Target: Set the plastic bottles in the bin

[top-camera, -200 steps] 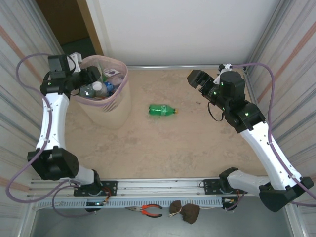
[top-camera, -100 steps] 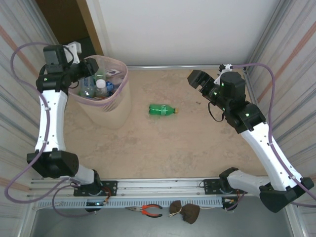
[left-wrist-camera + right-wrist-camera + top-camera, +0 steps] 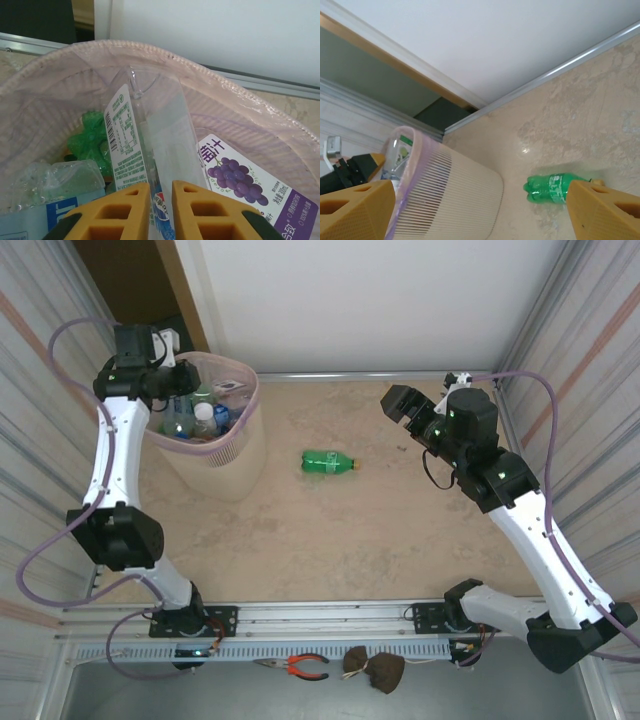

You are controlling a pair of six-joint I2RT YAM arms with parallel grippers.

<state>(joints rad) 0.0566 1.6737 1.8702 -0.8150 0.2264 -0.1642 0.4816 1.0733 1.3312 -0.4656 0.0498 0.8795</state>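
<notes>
The pale pink bin stands at the table's back left, holding several plastic bottles. My left gripper hovers over the bin's far left rim with its yellow jaws shut and nothing between them. In the left wrist view that gripper looks down on a clear bottle, a grape-label bottle and a crushed green one inside the bin. A green bottle with an orange cap lies alone mid-table. My right gripper hangs open at the back right, above the table and clear of the green bottle.
Corrugated walls close in both sides, and a metal rail runs along the table's back edge. Pliers and a dark brown object lie below the front rail. The bin's ribbed wall is seen in the right wrist view.
The left gripper's jaws have closed, and its wrist has shifted back and right over the bin's rim. The right arm and the green bottle have stayed still.
</notes>
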